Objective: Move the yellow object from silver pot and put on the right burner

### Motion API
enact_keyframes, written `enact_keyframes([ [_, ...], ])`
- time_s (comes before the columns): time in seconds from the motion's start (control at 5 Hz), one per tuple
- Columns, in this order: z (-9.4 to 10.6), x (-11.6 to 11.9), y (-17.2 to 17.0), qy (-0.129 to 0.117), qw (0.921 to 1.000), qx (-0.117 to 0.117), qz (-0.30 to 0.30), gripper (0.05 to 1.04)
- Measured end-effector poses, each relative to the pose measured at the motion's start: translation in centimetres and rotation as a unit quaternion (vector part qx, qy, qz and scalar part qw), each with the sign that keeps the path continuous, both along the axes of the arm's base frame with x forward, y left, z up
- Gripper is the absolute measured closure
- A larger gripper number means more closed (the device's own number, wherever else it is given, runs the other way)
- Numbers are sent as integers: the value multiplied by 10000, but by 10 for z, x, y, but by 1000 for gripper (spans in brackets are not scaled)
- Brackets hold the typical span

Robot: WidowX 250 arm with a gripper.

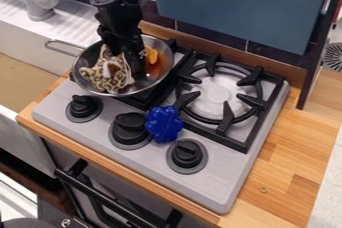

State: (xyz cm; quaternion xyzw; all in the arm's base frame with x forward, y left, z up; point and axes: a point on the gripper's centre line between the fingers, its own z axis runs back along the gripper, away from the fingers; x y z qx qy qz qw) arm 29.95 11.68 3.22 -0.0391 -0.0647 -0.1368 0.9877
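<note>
At the stove's left edge, the silver pot point(87, 78) holds a spotted cloth point(107, 73) in its left part. Then comes the gripper point(125, 69), down inside the pot; how far open it is, or whether it grips anything, I cannot tell. The yellow object point(152, 56) lies in the pot's right part, just beside the gripper. Rightward, a blue thing point(163, 124) sits toward the stove's front edge.

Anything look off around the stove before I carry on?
Yes, two things. A blue, scalloped object lies at the front beside the middle knob, an odd spot among the controls. A patterned cloth is bunched inside the silver pot, which is unusual for cookware.
</note>
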Motion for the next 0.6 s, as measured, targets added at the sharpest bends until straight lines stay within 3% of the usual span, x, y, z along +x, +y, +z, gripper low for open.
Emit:
enact_keyframes([
  [0.2,-1,0,2,11,9999,72,73,447],
  [0.4,2,-2,2,126,9998,31,165,415],
  [0.6,6,-8,2,381,9984,-165,395,415],
])
